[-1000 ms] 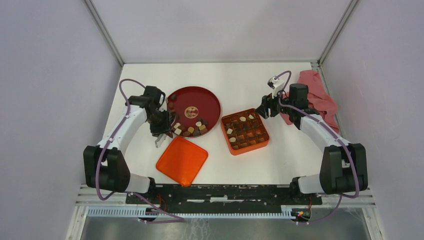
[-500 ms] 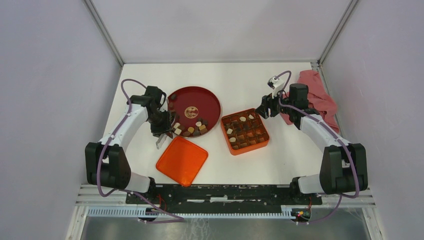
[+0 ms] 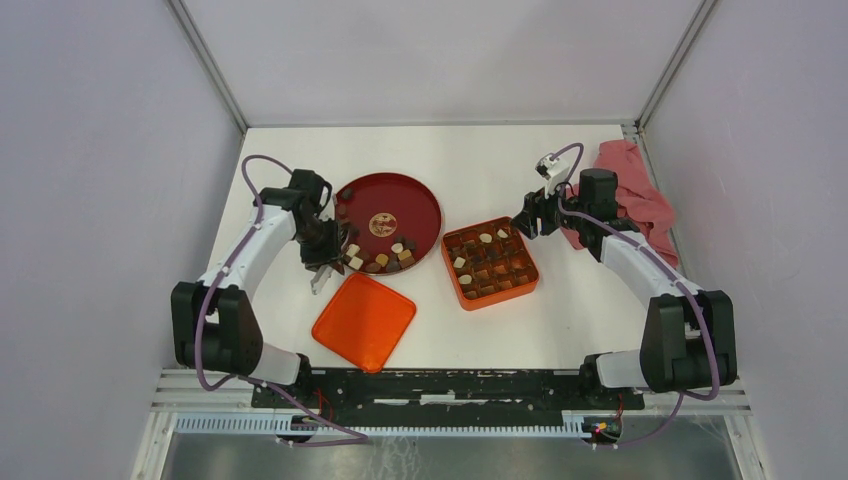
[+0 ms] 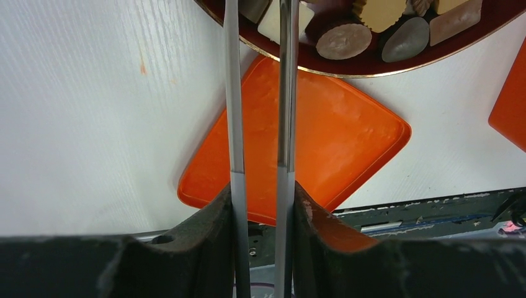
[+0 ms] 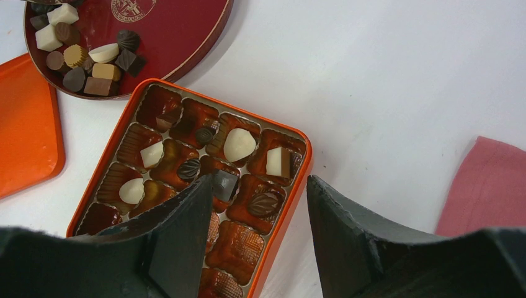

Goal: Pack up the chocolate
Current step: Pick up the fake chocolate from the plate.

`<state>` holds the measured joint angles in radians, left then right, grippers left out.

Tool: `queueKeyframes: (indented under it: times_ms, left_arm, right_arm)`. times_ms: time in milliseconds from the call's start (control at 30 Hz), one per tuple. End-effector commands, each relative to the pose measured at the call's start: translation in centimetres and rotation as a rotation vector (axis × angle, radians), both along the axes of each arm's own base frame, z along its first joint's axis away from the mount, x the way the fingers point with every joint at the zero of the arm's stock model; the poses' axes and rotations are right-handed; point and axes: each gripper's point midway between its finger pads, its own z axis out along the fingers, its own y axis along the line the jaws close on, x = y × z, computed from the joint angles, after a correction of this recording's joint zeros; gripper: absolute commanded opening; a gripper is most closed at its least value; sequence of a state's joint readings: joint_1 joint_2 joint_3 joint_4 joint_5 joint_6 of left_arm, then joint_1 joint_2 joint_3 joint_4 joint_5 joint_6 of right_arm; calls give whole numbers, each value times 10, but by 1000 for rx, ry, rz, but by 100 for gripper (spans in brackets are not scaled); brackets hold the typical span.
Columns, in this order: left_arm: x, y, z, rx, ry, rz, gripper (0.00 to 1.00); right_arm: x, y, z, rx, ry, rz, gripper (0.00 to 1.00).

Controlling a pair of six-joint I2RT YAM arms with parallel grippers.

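White surface (image 3: 500, 160), pale walls. Chocolate (image 3: 385, 258) heaped at the near rim of the red plate (image 3: 415, 195), and several pieces sit in orange box (image 5: 307, 155) compartments. Left gripper (image 3: 330, 258) over the plate's near-left rim, thin fingers narrowly parted, tips cropped, hold can't be told. Right gripper (image 5: 260, 186) part open, empty, above the box. Orange lid (image 3: 364, 320) beside the plate.

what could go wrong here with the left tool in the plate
The left tool reaches thin fingers into the tight cluster of chocolates at the plate rim; closing may nudge neighbours over the rim onto the orange lid beside it. Several compartments of the box already hold pieces, so a drop could land on a filled one.
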<state>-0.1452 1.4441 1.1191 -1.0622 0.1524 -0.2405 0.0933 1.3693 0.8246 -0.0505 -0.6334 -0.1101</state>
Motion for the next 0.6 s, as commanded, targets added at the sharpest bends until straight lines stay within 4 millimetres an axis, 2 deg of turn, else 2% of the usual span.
queueKeyframes:
  times_ms: [0, 367, 567]
  left_arm:
    - [16, 5, 20, 18, -78, -32, 2]
    - [11, -4, 37, -43, -133, -57, 2]
    - [10, -13, 46, -100, -184, -74, 2]
  right_arm:
    - [3, 2, 17, 18, -63, 13, 63]
    - [3, 3, 11, 21, -49, 26, 64]
    - [0, 7, 10, 39, -40, 52, 71]
